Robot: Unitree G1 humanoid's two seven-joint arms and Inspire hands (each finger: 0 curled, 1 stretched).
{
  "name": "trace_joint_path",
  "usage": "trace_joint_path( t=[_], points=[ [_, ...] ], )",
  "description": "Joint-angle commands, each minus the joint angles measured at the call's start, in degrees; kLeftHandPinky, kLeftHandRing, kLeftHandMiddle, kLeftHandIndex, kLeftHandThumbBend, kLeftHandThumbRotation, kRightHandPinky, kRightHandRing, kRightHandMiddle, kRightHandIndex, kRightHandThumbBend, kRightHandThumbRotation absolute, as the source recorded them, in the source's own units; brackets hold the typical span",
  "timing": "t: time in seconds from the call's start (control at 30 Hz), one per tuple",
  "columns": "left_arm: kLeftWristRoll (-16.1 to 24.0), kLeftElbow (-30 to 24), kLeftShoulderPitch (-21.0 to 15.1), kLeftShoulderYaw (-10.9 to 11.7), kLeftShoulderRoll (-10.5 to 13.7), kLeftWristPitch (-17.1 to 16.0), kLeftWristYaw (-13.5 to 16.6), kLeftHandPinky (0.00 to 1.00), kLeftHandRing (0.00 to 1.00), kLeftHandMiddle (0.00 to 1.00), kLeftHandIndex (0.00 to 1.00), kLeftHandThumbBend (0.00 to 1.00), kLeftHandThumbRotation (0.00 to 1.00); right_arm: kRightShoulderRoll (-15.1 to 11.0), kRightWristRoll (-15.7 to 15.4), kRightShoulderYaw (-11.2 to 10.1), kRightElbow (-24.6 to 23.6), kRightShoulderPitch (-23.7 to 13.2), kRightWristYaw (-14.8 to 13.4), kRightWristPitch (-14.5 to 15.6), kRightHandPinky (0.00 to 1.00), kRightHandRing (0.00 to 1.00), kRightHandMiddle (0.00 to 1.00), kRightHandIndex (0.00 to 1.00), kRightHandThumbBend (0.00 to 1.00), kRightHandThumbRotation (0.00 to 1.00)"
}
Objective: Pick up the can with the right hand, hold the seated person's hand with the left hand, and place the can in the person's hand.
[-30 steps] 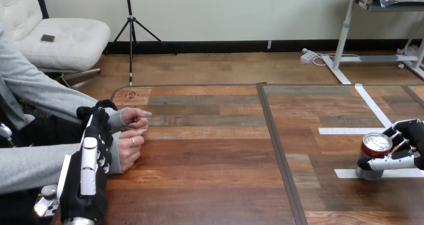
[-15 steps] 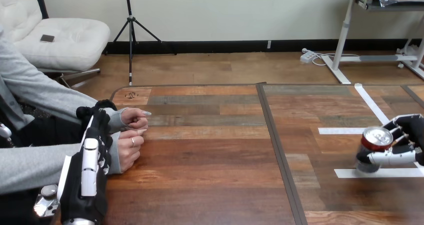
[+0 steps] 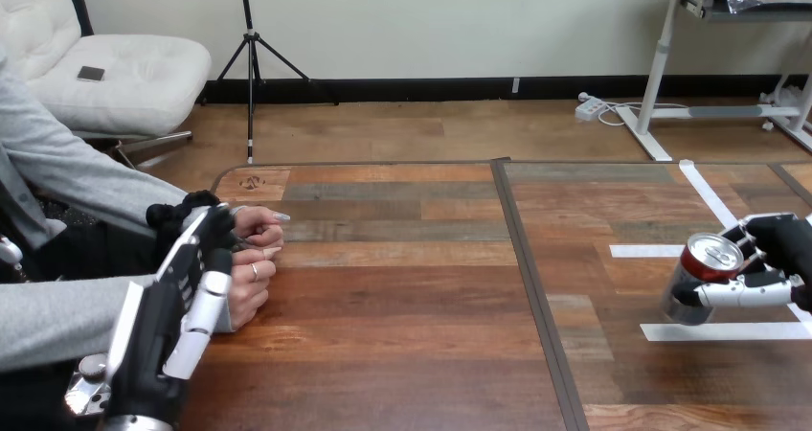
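Head view: right hand fingers grip the can, newly tilted; left hand straight-fingered.

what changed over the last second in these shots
The right hand, shut on the can, has tilted it and carried it a little leftward, apparently lifting it off the table. The left hand has leaned rightward, toward the person's hands; contact is unclear. The person's hands stayed together at the table's left edge.
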Motion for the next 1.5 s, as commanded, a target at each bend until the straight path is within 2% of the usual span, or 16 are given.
trace_joint_path(
  t=[0.0, 0.13, 0.3, 0.4, 0.53, 0.63, 0.73, 0.97, 1.1, 1.2, 1.47],
  points=[
    [3.6, -4.1, -2.6, -0.7, 3.6, -2.6, 2.6, 0.62, 0.74, 0.77, 0.75, 0.44, 0.56, 0.3, 3.5, -2.4, -4.8, -4.3, 1.5, -2.1, 0.28, 0.33, 0.39, 0.42, 0.83, 0.0],
    [7.1, -7.6, -2.0, -0.7, 5.3, -1.5, 4.6, 0.58, 0.71, 0.74, 0.73, 0.51, 0.44, 0.3, 3.9, -2.3, -6.1, -4.0, 2.1, -1.6, 0.28, 0.33, 0.4, 0.41, 0.84, 0.0],
    [11.8, -11.6, -1.4, -0.3, 6.7, 0.0, 8.0, 0.56, 0.69, 0.73, 0.72, 0.6, 0.37, 0.4, 4.2, -2.2, -7.3, -3.8, 2.5, -1.1, 0.26, 0.31, 0.39, 0.42, 0.84, 0.0],
    [14.3, -14.1, -0.9, -0.4, 8.0, 1.3, 9.2, 0.56, 0.7, 0.74, 0.73, 0.68, 0.34, 0.3, 3.7, -1.8, -7.5, -3.6, 1.9, -2.1, 0.24, 0.29, 0.38, 0.42, 0.85, 0.0],
    [19.1, -20.3, 0.1, -0.2, 9.7, 6.2, 10.6, 0.56, 0.71, 0.76, 0.74, 0.79, 0.33, 0.4, 4.0, -1.8, -8.2, -3.5, 2.5, -1.8, 0.22, 0.27, 0.36, 0.41, 0.86, 0.0],
    [21.1, -23.0, 0.7, -0.2, 10.4, 8.7, 11.1, 0.57, 0.73, 0.78, 0.76, 0.87, 0.34, 0.5, 4.2, -1.9, -8.3, -3.5, 2.9, -1.8, 0.2, 0.25, 0.34, 0.41, 0.86, 0.0],
    [24.2, -25.8, 0.9, 0.0, 11.5, 11.2, 12.2, 0.58, 0.75, 0.8, 0.79, 0.95, 0.35, 0.6, 4.6, -2.0, -8.0, -3.8, 3.6, -1.8, 0.23, 0.27, 0.37, 0.41, 0.86, 0.0],
    [28.0, -28.2, 0.5, -0.3, 13.2, 14.6, 14.3, 0.6, 0.76, 0.82, 0.81, 0.99, 0.36, 0.7, 4.4, -1.8, -8.2, -4.0, 3.8, -1.3, 0.26, 0.3, 0.38, 0.41, 0.86, 0.0],
    [30.4, -27.9, -0.4, -0.8, 14.7, 15.6, 15.8, 0.62, 0.77, 0.83, 0.82, 1.0, 0.34, 0.9, 5.0, -2.0, -8.0, -4.2, 4.6, -1.4, 0.27, 0.32, 0.38, 0.41, 0.85, 0.0],
    [32.1, -27.4, -1.0, -1.2, 15.8, 16.1, 17.3, 0.62, 0.77, 0.82, 0.82, 1.0, 0.34, 0.9, 5.1, -2.0, -7.9, -4.3, 4.7, -1.6, 0.25, 0.29, 0.37, 0.41, 0.86, 0.0],
    [34.5, -26.0, -2.4, -2.3, 17.7, 18.4, 20.0, 0.62, 0.74, 0.81, 0.81, 1.0, 0.36, 0.9, 5.3, -2.0, -7.7, -4.6, 5.4, -1.8, 0.24, 0.29, 0.36, 0.41, 0.87, 0.0]
  ],
)
